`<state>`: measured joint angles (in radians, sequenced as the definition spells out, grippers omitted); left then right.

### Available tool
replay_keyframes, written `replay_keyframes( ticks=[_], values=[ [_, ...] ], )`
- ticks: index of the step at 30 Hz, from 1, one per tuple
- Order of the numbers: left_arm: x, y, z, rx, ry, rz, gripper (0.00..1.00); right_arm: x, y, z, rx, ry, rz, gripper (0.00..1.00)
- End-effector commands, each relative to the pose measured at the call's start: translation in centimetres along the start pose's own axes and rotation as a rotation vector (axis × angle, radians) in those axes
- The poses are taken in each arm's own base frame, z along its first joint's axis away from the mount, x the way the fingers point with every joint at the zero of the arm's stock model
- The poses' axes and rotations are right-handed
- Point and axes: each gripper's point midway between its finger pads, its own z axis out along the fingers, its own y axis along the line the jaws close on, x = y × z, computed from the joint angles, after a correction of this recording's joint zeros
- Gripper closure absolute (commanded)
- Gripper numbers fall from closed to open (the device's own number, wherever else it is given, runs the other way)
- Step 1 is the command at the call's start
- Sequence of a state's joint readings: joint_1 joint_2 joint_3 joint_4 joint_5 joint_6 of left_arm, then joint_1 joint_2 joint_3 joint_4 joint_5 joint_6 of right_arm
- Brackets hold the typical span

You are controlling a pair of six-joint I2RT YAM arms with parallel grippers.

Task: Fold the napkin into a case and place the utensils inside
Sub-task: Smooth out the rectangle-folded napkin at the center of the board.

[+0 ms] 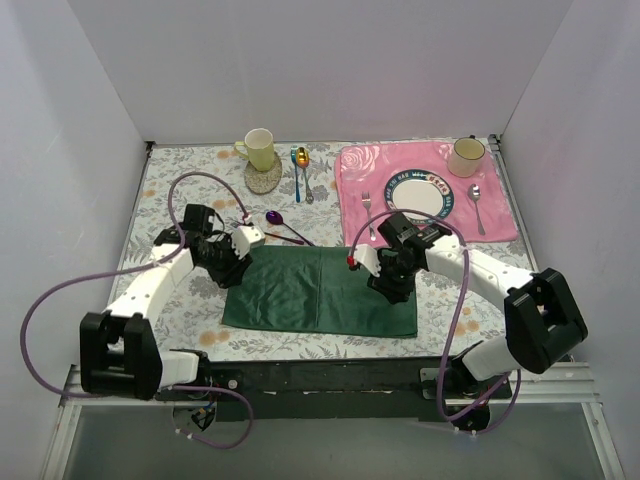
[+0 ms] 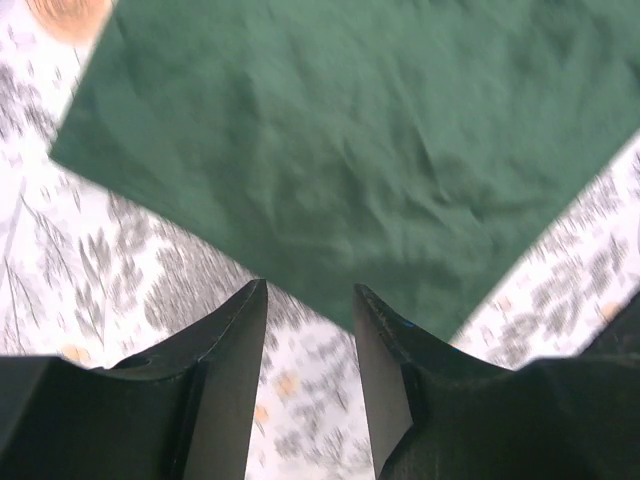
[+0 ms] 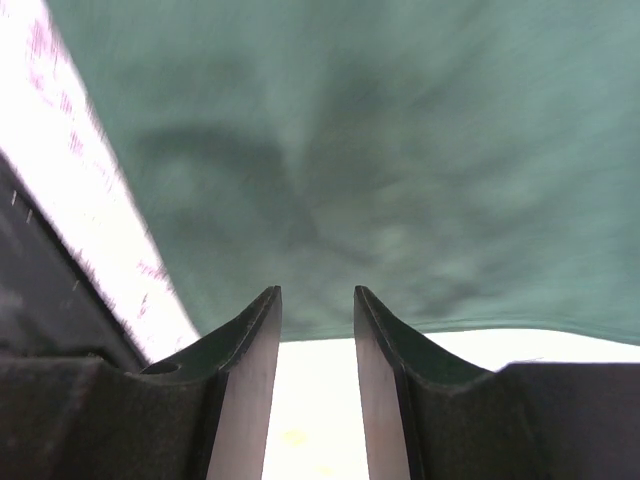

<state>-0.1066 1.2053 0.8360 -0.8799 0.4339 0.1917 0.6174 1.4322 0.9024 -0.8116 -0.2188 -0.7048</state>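
Observation:
The dark green napkin [image 1: 320,290] lies flat on the flowered tablecloth as a wide rectangle. My left gripper [image 1: 233,268] hangs low at its left edge. In the left wrist view it [image 2: 310,290] is open, with bare tablecloth between the fingers and a corner of the napkin [image 2: 350,150] just past the tips. My right gripper [image 1: 390,287] is over the cloth's right part. It [image 3: 317,290] is open too, its tips at an edge of the napkin [image 3: 380,150]. The purple spoon [image 1: 275,218] lies behind the napkin. The purple fork [image 1: 284,239] beside it is partly hidden by my left wrist.
A yellow mug [image 1: 260,148] on a round coaster stands at the back, with a blue fork and a gold spoon [image 1: 298,168] next to it. The pink placemat [image 1: 352,200] at back right carries a plate [image 1: 420,190], a cup [image 1: 466,155], a silver spoon [image 1: 477,205] and a silver fork [image 1: 369,226]. White walls enclose three sides.

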Motion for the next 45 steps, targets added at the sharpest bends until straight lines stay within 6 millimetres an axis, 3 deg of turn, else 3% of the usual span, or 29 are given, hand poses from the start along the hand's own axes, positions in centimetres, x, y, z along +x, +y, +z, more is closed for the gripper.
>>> replay_keyframes(
  ticks=[1, 5, 9, 19, 26, 28, 31, 33, 35, 38, 41, 45],
  values=[
    [-2.4, 1.2, 2.8, 0.010, -0.032, -0.008, 0.62, -1.9, -2.0, 0.2, 0.045, -0.037, 0.037, 0.57],
    [-1.0, 0.3, 5.2, 0.014, 0.056, 0.063, 0.63, -1.4, -3.1, 1.7, 0.055, 0.004, 0.044, 0.57],
    [1.0, -1.0, 5.8, 0.041, 0.120, 0.067, 0.65, -0.4, -2.8, 2.8, 0.023, 0.041, 0.040, 0.57],
    [4.9, -6.3, 4.7, 0.130, 0.194, 0.129, 0.67, 3.4, 0.5, 3.2, -0.062, 0.113, -0.010, 0.57],
    [5.1, -8.6, 3.3, 0.199, 0.210, 0.179, 0.68, 3.8, 2.2, 2.5, -0.125, 0.114, -0.035, 0.57],
    [4.9, -8.9, 2.9, 0.218, 0.207, 0.190, 0.68, 3.9, 1.8, 2.6, -0.099, 0.114, -0.050, 0.56],
    [2.5, -8.0, 2.4, 0.177, 0.147, 0.185, 0.68, 3.2, 1.2, 2.1, -0.079, 0.108, -0.039, 0.55],
    [-0.5, -6.2, 2.3, 0.110, 0.084, 0.169, 0.68, 1.3, 0.7, 1.4, -0.079, 0.060, -0.029, 0.55],
    [-2.2, -4.9, 2.7, 0.075, 0.059, 0.145, 0.68, -0.3, 0.3, 0.5, -0.070, 0.017, -0.009, 0.55],
    [-4.2, -2.5, 4.4, 0.031, 0.052, 0.132, 0.68, -0.7, -0.2, 0.2, -0.039, 0.003, 0.007, 0.55],
    [-3.6, -0.6, 6.2, -0.023, 0.096, 0.150, 0.68, 0.3, -1.0, 0.6, 0.010, 0.033, 0.027, 0.55],
    [-0.5, -0.5, 7.6, -0.003, 0.207, 0.203, 0.70, 1.8, -2.1, 1.5, 0.056, 0.080, 0.048, 0.56]
  ],
)
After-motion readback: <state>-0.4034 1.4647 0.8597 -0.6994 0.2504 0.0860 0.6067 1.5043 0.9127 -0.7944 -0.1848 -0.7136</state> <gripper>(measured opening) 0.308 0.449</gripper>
